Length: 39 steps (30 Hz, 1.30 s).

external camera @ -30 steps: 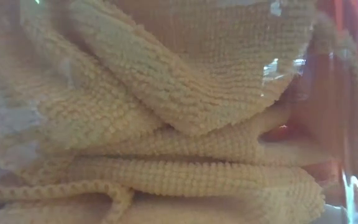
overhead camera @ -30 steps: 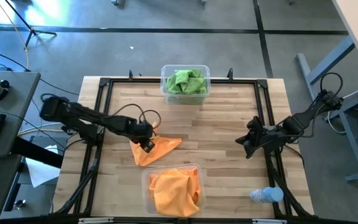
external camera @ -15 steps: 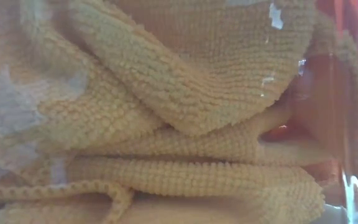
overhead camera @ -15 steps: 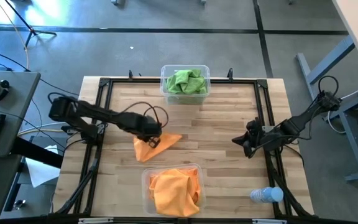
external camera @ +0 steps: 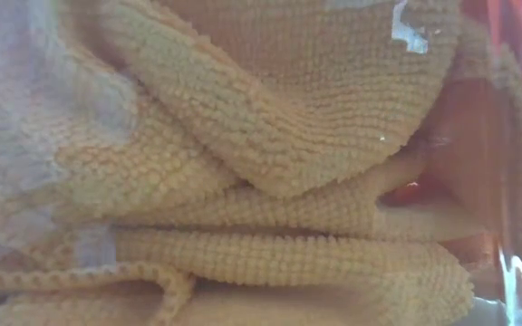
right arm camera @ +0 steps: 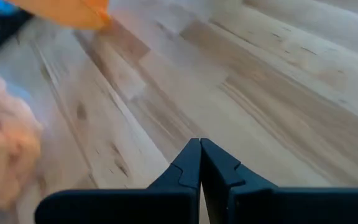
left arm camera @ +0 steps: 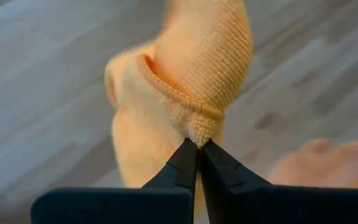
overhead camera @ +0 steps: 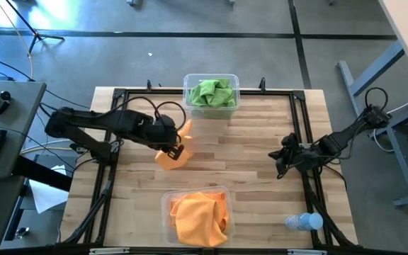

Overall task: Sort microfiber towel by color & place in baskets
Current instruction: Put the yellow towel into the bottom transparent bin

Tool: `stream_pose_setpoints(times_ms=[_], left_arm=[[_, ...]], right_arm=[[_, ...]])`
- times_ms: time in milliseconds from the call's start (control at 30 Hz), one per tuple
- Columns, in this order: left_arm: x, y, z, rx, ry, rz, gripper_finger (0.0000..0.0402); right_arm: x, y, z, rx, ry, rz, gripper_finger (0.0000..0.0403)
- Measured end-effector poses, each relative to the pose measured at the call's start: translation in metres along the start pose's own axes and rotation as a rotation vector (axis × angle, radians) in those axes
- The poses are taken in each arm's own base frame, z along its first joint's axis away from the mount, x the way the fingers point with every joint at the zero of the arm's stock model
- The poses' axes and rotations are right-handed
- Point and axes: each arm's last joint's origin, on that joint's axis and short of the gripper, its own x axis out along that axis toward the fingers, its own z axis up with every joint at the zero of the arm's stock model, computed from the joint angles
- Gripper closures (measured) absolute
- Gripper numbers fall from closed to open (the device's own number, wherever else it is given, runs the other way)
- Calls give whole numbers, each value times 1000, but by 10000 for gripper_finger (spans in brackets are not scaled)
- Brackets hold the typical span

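Left gripper (left arm camera: 198,144) pinched closed (right gripper (right arm camera: 200,144) too).

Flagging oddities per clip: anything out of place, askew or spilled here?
Only the bottle, lying on its side at the table's near right corner, apart from both baskets. Nothing spilled. Green towels sit in the far basket, orange ones in the near basket. The left pincer pinches the loose orange towel.

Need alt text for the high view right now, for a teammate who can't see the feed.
Seen from above, the left gripper pinches an orange towel mid-table. A basket of green towels sits at the far edge, a basket of orange towels at the near edge. The right gripper waits shut at the right side.
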Motion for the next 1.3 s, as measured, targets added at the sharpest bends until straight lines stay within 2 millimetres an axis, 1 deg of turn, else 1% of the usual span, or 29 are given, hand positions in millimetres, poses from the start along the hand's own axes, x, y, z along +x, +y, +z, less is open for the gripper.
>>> stream_pose_setpoints(times_ms=[67,233,333,433,500,633,733,800,867,933,1033,1133,1233,1300], left_arm=[[-15,-10,2,-30,-29,-32,401],[-31,-34,3,-118,-68,-51,401],[-30,-54,4,-189,-73,-60,402],[-21,-76,8,-223,-67,-64,401],[-18,-90,13,-237,-71,-80,401],[-19,-114,24,-256,-88,-130,401],[-31,-128,29,-271,-109,-203,401],[-44,-136,29,-275,-124,-264,401],[-55,-143,25,-283,-123,-320,401],[-59,-149,17,-282,-96,-375,401],[-68,-155,0,-295,-19,-421,401],[-79,-160,-22,-341,67,-454,401],[-84,-162,-45,-399,142,-426,401],[-84,-164,-61,-435,223,-391,401]], right_arm=[[0,-3,2,-57,25,-6,403],[0,-9,10,-255,57,30,403],[0,-11,15,-360,92,108,403],[4,-10,18,-411,102,268,403],[7,-11,20,-420,105,319,403],[10,-15,24,-394,87,292,403],[11,-16,28,-380,58,281,403],[11,-16,29,-376,42,274,403],[11,-16,30,-371,33,274,403],[11,-16,31,-379,28,275,403],[11,-15,31,-381,28,276,403],[11,-15,30,-387,41,298,403],[11,-14,30,-390,48,314,403],[11,-14,30,-390,50,317,403]])
